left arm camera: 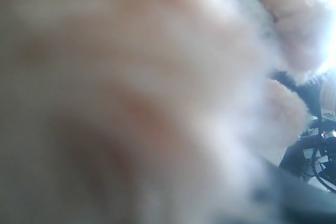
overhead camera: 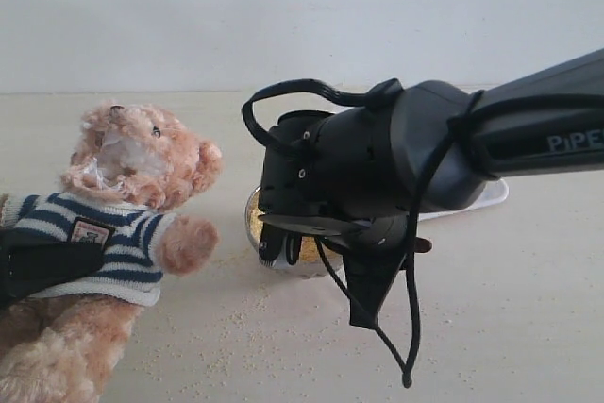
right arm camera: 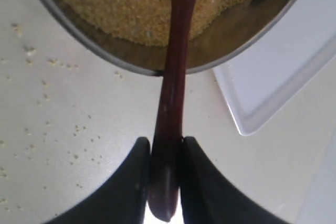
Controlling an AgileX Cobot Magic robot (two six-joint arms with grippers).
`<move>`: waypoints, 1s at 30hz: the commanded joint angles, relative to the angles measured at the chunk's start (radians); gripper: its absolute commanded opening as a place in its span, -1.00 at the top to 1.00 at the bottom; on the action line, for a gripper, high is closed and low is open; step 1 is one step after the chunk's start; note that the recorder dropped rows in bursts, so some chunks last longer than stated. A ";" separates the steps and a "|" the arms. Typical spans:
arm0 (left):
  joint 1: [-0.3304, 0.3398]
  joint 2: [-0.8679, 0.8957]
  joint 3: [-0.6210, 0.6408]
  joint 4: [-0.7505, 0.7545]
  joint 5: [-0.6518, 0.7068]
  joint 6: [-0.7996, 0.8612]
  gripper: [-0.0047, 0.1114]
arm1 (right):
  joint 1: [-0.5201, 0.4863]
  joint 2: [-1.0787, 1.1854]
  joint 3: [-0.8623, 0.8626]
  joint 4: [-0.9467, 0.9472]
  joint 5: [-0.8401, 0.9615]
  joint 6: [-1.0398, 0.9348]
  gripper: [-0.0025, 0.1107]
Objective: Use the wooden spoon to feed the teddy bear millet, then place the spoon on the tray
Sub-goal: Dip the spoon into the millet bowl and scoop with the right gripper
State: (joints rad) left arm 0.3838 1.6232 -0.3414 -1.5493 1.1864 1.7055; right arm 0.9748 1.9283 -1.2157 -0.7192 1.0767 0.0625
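The teddy bear [overhead camera: 132, 195] leans at the left in its striped shirt, and my left gripper [overhead camera: 42, 266] is pressed across its belly; in the left wrist view blurred bear fur [left arm camera: 157, 77] fills most of the picture and the jaws are hidden. My right gripper [right arm camera: 165, 142] is shut on the handle of the wooden spoon [right arm camera: 176, 61]. The spoon reaches over the rim of the metal bowl [right arm camera: 94, 45] into the millet [right arm camera: 126, 3]; its scoop is out of view. In the exterior view the right gripper [overhead camera: 377, 233] covers most of the bowl [overhead camera: 253, 219]. The white tray [right arm camera: 283, 72] lies just beside the bowl.
Loose millet grains [overhead camera: 255, 313] are scattered on the pale tabletop in front of the bowl and the bear. A corner of the tray [overhead camera: 491, 197] shows behind the right arm. A plain wall stands behind the table.
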 commanded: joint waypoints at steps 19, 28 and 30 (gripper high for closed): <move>0.003 -0.001 -0.008 -0.015 0.035 0.007 0.83 | -0.078 -0.096 -0.019 0.238 0.011 -0.028 0.94; 0.003 -0.001 -0.008 -0.015 0.035 0.007 0.83 | -0.088 -0.105 -0.023 0.215 0.007 -0.075 0.94; 0.003 -0.001 -0.008 -0.015 0.035 0.007 0.83 | -0.086 -0.105 -0.023 0.154 -0.006 -0.075 0.94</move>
State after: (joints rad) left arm 0.3838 1.6232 -0.3414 -1.5493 1.1864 1.7055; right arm 0.8924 1.8343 -1.2341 -0.5020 1.0814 0.0000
